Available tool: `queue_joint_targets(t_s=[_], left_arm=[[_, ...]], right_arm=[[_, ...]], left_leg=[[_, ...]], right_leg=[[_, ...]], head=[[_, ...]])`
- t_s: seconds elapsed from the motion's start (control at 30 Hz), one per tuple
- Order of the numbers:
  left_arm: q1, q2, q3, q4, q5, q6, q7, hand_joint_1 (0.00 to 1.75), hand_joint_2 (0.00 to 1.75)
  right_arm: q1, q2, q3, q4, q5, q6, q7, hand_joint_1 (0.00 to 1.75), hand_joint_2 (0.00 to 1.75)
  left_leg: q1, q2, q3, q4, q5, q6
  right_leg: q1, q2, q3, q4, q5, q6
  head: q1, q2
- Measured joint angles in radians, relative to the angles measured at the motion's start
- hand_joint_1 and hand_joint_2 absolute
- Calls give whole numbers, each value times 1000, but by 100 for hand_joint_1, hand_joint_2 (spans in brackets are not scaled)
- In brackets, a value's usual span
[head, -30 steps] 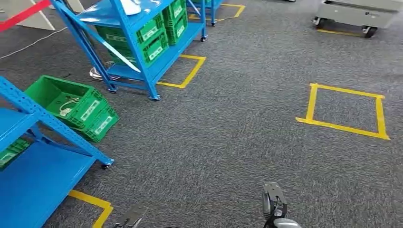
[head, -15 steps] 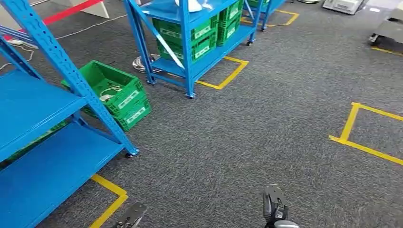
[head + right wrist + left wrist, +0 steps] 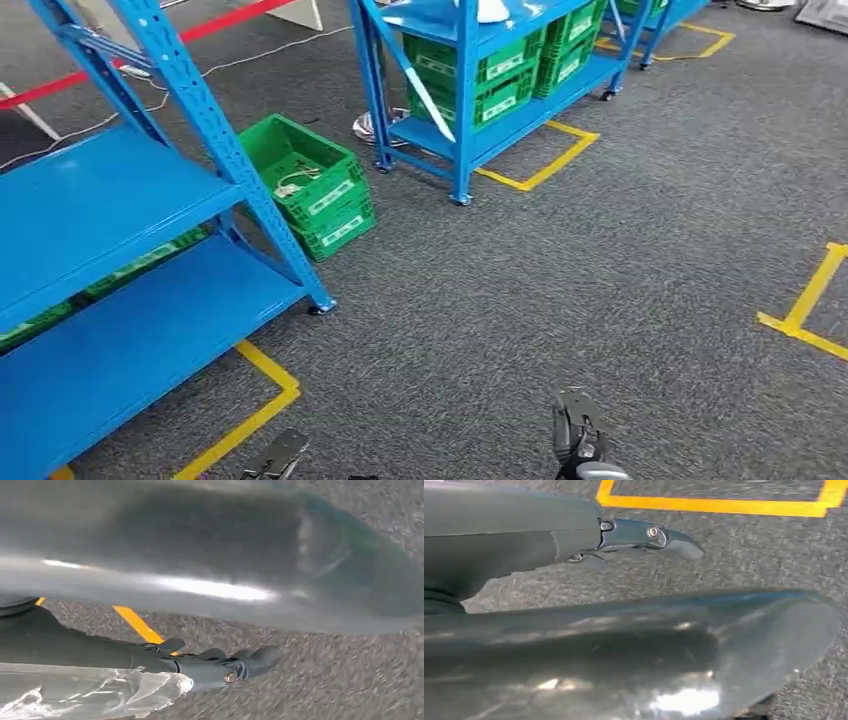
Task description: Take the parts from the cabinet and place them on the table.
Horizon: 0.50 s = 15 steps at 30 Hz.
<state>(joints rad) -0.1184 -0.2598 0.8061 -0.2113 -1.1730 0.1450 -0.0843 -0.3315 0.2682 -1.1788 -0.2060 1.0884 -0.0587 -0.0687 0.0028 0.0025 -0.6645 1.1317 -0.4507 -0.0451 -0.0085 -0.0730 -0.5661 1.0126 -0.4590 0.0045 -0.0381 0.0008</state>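
The whole scene is being shifted rightward as the camera turns. In the head view, a blue metal shelving cabinet [image 3: 120, 200] is being neared. In the left wrist view, the left robot hand [image 3: 574, 542] is being held outstretched, empty. In the right wrist view, crinkled clear plastic [image 3: 90, 690] is lying against the right robot hand [image 3: 150, 660]. Whether it is gripped cannot be told, and placing is judged pending.

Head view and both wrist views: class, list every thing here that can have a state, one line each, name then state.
Left hand: fingers straight, holding nothing.
Right hand: clear plastic lies against it; grip unclear.
Green crate on the floor: open-topped, white items inside, stacked on a second crate.
Near blue rack: shelf surfaces in sight bare.
Far blue rack: lower shelf loaded with green crates.
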Motion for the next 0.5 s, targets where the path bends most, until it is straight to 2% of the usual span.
queue_joint_targets(t_s=[0.03, 0.07, 0.1, 0.13, 0.2, 0.23, 0.27, 0.3, 0.33, 0.37, 0.4, 0.43, 0.47, 0.5], left_arm=[[-1, 0, 0, 0, 0, 0, 0, 0, 0], [-5, -2, 0, 0, 0, 0, 0, 0, 0], [-9, -2, 0, 0, 0, -1, 0, 0, 0], [-9, -2, 0, 0, 0, -1, 0, 0, 0], [-3, -2, 0, 0, 0, -2, 0, 0, 0], [-2, -2, 0, 0, 0, -4, 0, 0, 0], [-3, -2, 0, 0, 0, -4, 0, 0, 0], [-7, -2, 0, 0, -2, -4, -1, 0, 0], [-9, -3, 0, 0, -2, -4, -1, 0, 0], [-9, -4, 0, 0, -3, -4, -2, 0, 0], [-7, -4, 0, 0, -6, -4, -2, 0, 0], [-5, -3, 0, 0, -7, -4, 1, 0, 0], [-5, -2, 0, 0, -8, -4, 5, 0, 0], [-5, -3, 0, 0, -9, -4, 7, 0, 0]], right_arm=[[-1, 0, 0, 0, 0, 0, 0, 0, 0], [0, 0, 0, 0, -1, 0, 0, 0, 0], [1, -1, 0, 0, -2, 0, 0, 0, 0], [0, -1, 0, 0, -2, 0, 0, 0, 0], [-1, -1, 1, 0, -2, 0, 1, 0, 0], [-2, -1, 2, 0, -3, 0, 1, 0, 0], [-3, -1, 2, 0, -3, 0, 0, 0, 0], [-2, -1, 4, 0, -3, 0, 0, 0, 0], [-1, -1, 5, 0, -4, 0, 0, 0, 0], [1, -2, 5, 0, -6, 0, 0, 0, 0], [2, -2, 6, 0, -8, -1, 0, 0, 0], [2, -2, 7, 0, -11, -3, 1, 0, 0], [2, -2, 8, 0, -14, -5, 2, 0, 0], [0, -2, 10, 0, -18, -6, 3, 0, 0]], left_leg=[[-2, 44, 52, -90, 34, 2], [-9, 98, 79, -142, 31, -2], [-9, 78, 76, -146, 29, 18], [-9, 69, 73, -146, 29, 22], [-11, 41, 70, -148, 31, 35], [-3, 28, 73, -151, 35, 42], [-1, 18, 72, -151, 36, 46], [0, 6, 71, -151, 37, 53], [0, -9, 71, -151, 38, 54], [-1, -23, 71, -150, 37, 55], [-1, -39, 72, -150, 38, 55], [-1, -54, 72, -150, 38, 55], [0, -70, 73, -149, 38, 54], [1, -86, 75, -148, 39, 52]], right_leg=[[0, -10, 5, 0, -3, 5], [12, -20, 6, 4, -9, 12], [15, -30, 5, 6, -12, 17], [16, -41, 8, 4, -12, 20], [14, -68, 16, 1, -16, 29], [7, -46, 10, 8, -25, 38], [5, 15, -2, 43, -50, 43], [3, 50, -35, 117, -89, 44], [3, 64, -78, 209, -129, 46], [3, 69, -118, 287, -155, 48], [4, 70, -143, 326, -159, 48], [4, 70, -144, 314, -139, 46], [2, 71, -125, 263, -99, 45], [0, 80, -85, 175, -48, 43]], head=[[-1, 0], [-3, 0], [0, 0], [5, 0], [3, 0], [3, 0], [9, 0], [12, 0], [13, 0], [15, 0], [14, 0], [14, 0], [15, 0], [14, 0]])
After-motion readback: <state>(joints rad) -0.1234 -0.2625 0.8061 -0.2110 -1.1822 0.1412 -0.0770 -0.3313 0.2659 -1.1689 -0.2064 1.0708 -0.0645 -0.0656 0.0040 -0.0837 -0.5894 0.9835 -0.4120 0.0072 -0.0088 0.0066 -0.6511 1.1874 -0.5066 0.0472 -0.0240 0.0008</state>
